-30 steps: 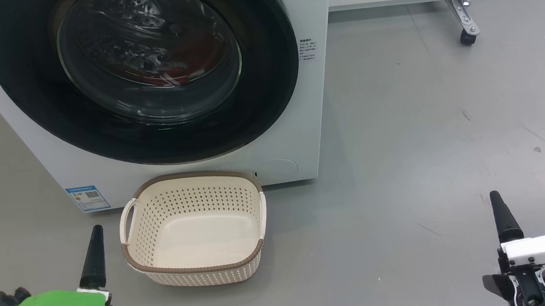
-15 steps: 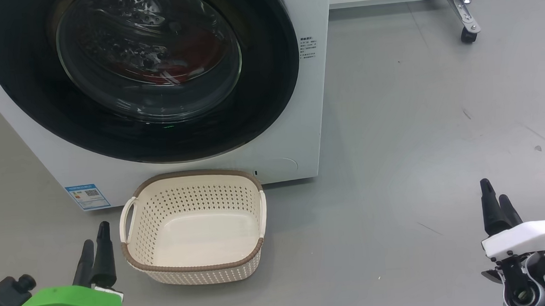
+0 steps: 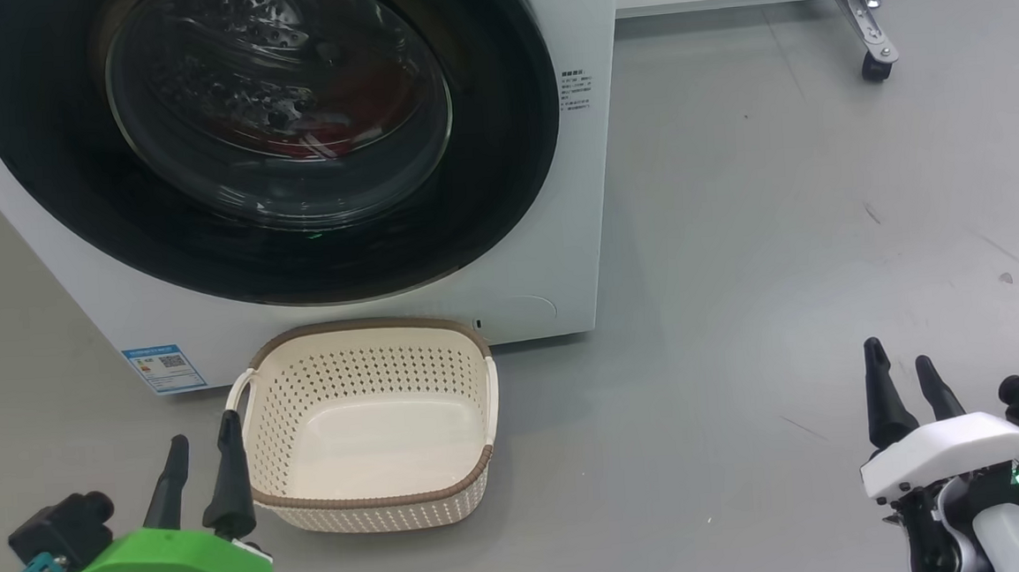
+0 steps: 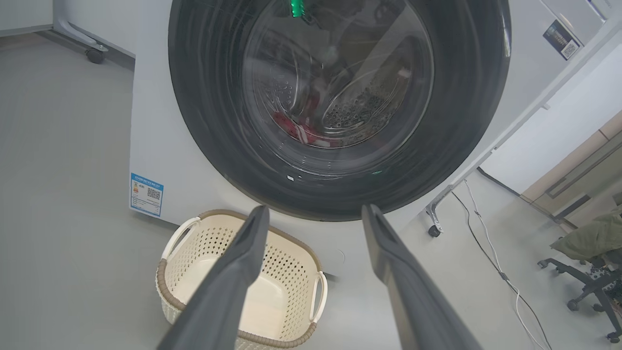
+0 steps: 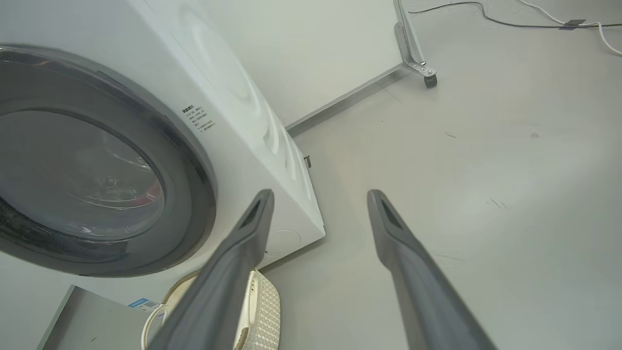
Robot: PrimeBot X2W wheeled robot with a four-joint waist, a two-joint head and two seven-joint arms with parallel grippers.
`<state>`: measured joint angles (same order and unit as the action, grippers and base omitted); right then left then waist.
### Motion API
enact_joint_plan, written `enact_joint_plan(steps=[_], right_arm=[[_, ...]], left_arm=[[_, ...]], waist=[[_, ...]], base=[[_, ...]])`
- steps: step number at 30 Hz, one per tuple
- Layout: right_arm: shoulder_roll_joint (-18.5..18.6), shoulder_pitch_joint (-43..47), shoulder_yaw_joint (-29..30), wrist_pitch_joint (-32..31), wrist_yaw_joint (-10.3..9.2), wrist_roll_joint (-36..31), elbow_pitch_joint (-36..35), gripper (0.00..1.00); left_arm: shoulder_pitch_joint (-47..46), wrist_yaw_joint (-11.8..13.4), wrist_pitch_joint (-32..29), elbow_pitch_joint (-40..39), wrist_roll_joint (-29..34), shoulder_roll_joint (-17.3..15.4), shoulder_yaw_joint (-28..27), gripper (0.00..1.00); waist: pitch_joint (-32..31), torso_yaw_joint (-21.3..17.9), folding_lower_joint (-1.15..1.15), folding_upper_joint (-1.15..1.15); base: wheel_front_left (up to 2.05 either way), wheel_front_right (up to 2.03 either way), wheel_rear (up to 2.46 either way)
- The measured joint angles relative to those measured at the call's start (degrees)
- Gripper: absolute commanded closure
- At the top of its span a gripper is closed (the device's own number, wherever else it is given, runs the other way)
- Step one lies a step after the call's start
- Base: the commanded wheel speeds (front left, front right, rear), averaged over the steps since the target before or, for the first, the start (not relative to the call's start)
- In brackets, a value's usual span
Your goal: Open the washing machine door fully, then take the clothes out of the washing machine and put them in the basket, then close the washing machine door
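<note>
Grey floor [image 3: 779,216] ran out to the right and far side, where a metal frame's caster wheel [image 3: 875,65] stood by the wall. On the left rose the white washing machine [image 3: 552,257], a small blue sticker [image 3: 163,369] low on its front and a block of small print [image 3: 575,92] near its right edge. Its washing machine door [image 3: 501,145] sat shut, a glossy black ring around the bulging glass. Through that glass I could make out the clothes [image 4: 291,129] as a patch of red with white trim low in the steel drum.

The basket [image 3: 362,327] stood on the floor just in front of the machine, below the door, its cream bottom bare. My left fingers [image 3: 229,480] were at the near left, spread wide with nothing between them. The right-hand one rose just beside the basket's left handle; whether it touched I could not tell. In my left wrist view they pointed toward the basket and the door. My right fingers [image 3: 879,400] were at the near right over the floor, well apart from basket and machine, likewise spread wide and holding nothing.
</note>
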<state>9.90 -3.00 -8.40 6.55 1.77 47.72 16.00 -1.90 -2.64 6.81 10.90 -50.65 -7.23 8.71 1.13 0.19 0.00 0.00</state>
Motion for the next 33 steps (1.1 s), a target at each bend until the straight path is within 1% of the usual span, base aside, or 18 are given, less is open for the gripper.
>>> enact_joint_plan(steps=[2,5,6,9,15,17,18,22,24,27,30,33], right_arm=[[0.0,0.0,-0.7,0.4,-0.44,-1.9,0.0,0.00],[0.0,-0.1,-1.5,0.9,-0.51,-4.0,0.0,0.00],[0.1,-0.1,-2.1,1.4,-0.91,-5.9,0.0,0.00],[0.2,-0.1,-2.9,2.0,-1.33,-8.2,0.0,0.00],[0.3,-0.2,-4.8,3.2,-1.52,-13.0,0.0,0.00],[0.4,-0.2,-5.3,3.4,-1.55,-14.3,0.0,0.00],[0.4,-0.2,-5.5,3.6,-1.96,-15.2,0.0,0.00],[0.5,-0.2,-6.5,4.4,-2.04,-17.8,0.1,0.00],[0.5,-0.2,-6.9,4.9,-2.49,-19.5,0.1,0.00],[0.5,-0.2,-7.2,5.5,-2.55,-21.4,0.2,0.00],[0.4,-0.2,-7.5,6.2,-3.42,-23.5,0.2,0.00],[0.4,-0.2,-7.7,6.4,-3.52,-24.8,0.2,0.00]], left_arm=[[0.0,0.5,0.4,-0.1,1.9,-0.1,0.7,0.00],[0.0,1.1,1.0,-0.3,4.6,-0.2,1.5,0.00],[0.0,1.4,1.3,-0.3,6.5,-0.2,2.1,0.00],[0.0,1.8,1.9,-0.4,8.8,-0.2,2.8,0.00],[0.0,2.7,2.9,-0.4,13.4,-0.2,4.3,0.00],[0.0,2.9,3.5,-0.4,14.5,-0.1,4.6,0.00],[0.0,3.0,3.7,-0.4,15.0,-0.1,4.7,0.00],[0.1,3.5,4.4,-0.4,17.9,0.0,5.4,0.00],[0.1,4.0,4.7,-0.2,18.9,0.1,5.8,0.00],[0.1,4.4,5.4,-0.1,20.9,0.4,6.2,0.00],[0.1,4.7,6.0,0.1,22.1,0.6,6.4,0.00],[0.2,5.2,6.4,0.3,23.1,0.9,6.4,0.00]], waist=[[0.0,0.0,0.00,0.00],[0.1,0.0,0.00,0.00],[0.1,0.0,0.00,0.00],[0.2,0.0,0.00,0.00],[0.2,0.0,0.00,0.00],[0.2,0.1,0.00,0.00],[0.2,0.1,0.00,0.00],[0.2,0.2,0.00,0.00],[0.2,0.2,0.00,0.00],[0.2,0.3,0.00,0.00],[0.2,0.3,0.00,0.00],[0.2,0.3,0.00,0.00]], base=[[0.00,0.00,0.00],[0.00,0.00,0.00],[0.00,0.00,0.00],[0.00,0.00,0.00],[0.00,0.00,0.00],[0.00,0.00,0.00],[0.00,0.00,0.00],[0.00,0.00,0.00],[0.00,0.00,0.00],[0.00,0.00,0.00],[0.00,0.00,0.00],[0.00,0.00,0.00]])
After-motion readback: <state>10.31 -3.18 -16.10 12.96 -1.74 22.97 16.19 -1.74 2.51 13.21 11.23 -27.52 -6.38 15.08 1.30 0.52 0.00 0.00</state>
